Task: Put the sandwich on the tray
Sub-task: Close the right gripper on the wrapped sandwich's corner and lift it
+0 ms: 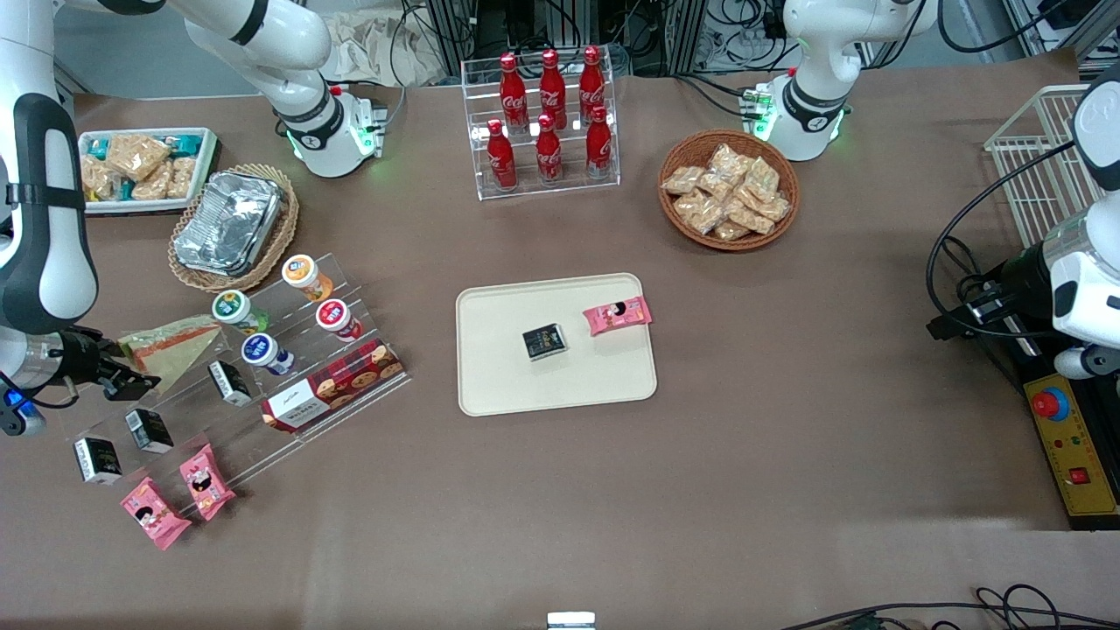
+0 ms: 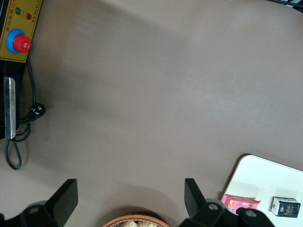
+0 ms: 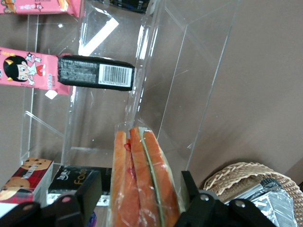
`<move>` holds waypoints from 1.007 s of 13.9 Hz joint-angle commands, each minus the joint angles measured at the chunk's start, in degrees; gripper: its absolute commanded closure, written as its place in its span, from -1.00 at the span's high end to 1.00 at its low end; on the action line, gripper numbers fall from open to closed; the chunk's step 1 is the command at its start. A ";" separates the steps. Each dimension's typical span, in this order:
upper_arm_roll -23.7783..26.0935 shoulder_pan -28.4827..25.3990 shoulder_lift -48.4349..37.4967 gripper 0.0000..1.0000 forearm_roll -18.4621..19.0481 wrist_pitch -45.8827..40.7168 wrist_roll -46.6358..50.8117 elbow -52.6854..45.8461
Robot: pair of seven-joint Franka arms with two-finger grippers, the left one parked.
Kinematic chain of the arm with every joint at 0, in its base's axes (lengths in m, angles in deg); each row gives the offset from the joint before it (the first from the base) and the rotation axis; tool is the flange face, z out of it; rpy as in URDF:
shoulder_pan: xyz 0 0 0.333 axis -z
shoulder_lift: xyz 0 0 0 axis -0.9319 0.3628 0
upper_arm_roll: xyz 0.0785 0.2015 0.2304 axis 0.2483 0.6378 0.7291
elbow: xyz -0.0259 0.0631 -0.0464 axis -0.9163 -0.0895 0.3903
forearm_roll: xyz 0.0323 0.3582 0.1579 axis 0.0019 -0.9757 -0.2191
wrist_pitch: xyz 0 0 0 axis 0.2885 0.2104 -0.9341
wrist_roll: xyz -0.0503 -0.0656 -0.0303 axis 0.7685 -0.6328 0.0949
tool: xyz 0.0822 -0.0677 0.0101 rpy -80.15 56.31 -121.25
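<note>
Gripping the sandwich [image 1: 166, 344] in the tool [image 1: 122, 374] at frame's left edge; next, lifting clear and carrying to the tray [image 1: 490, 385].

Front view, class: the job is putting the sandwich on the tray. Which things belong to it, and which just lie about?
Belong to the job:
sandwich, between the gripper's fingers
gripper, at the clear stepped rack
tray

Just lying about:
cola bottles
cracker basket
foil container
red cookie box
</note>
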 commanded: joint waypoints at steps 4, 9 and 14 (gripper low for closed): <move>0.49 0.67 -0.07 -1.00 0.63 0.82 -7.44 0.15; 0.58 1.29 -1.39 -1.00 0.54 -2.93 -11.75 -2.82; 1.20 -2.03 -1.57 -1.00 0.71 -24.10 -12.90 -17.93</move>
